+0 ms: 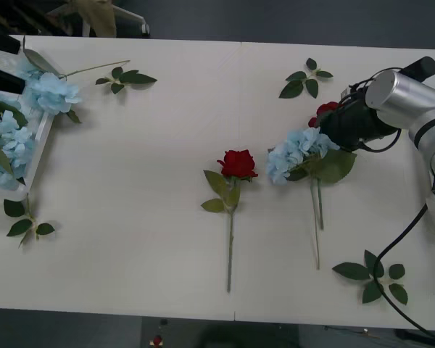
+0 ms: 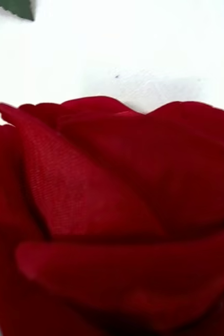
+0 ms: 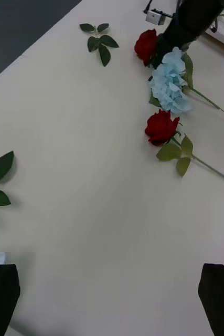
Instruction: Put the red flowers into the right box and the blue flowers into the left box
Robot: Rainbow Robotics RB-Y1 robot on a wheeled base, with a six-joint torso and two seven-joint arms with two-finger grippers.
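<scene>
My right gripper (image 1: 333, 119) sits on a red rose (image 1: 323, 112) beside the blue cluster (image 1: 297, 154); whether it has closed, I cannot tell. Step in hand: grasping. Next: lift it clear toward the right box. My left gripper (image 3: 112, 294) is open near the left box (image 1: 38, 148).

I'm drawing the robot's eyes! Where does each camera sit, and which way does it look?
Front view: above the arms, facing forward and down at the cream table; the silver right arm shows, its right gripper at a deep-red fabric rose.
Right wrist view: on the right wrist, facing that rose up close.
Left wrist view: on the left wrist, facing across the table toward the right arm; the open left gripper's black fingers show.
Shared: front and left wrist views show the fluffy pale-blue flower cluster.
</scene>
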